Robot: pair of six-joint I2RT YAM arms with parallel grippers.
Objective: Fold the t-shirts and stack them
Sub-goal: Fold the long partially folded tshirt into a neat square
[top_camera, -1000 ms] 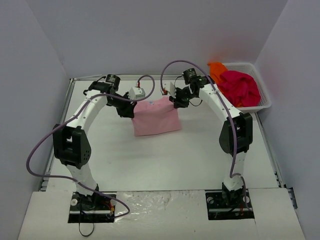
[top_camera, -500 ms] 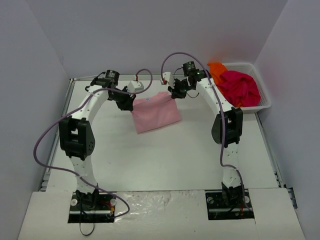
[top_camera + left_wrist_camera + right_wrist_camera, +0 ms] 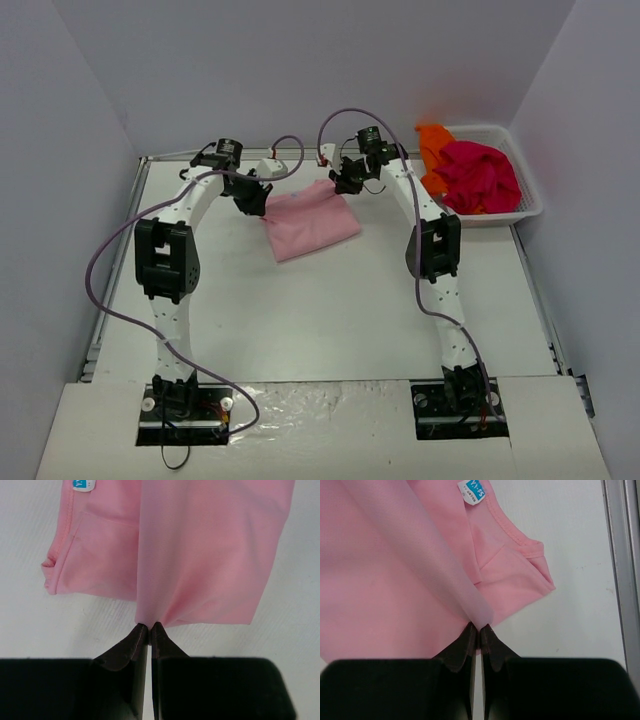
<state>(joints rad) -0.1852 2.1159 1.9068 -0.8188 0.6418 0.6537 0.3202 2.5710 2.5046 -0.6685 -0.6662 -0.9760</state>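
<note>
Left gripper (image 3: 149,627) pinched tight on tiny bit of pink shirt (image 3: 210,550) edge. Right gripper (image 3: 479,628) pinched tight on other corner of same shirt. Shirt lay folded over at far middle of table (image 3: 330,320). Grip looked small: cloth could slip out. Uneven pull could make fold crooked. Red shirt (image 3: 480,175) and orange shirt (image 3: 432,140) sat in basket (image 3: 530,208).
</note>
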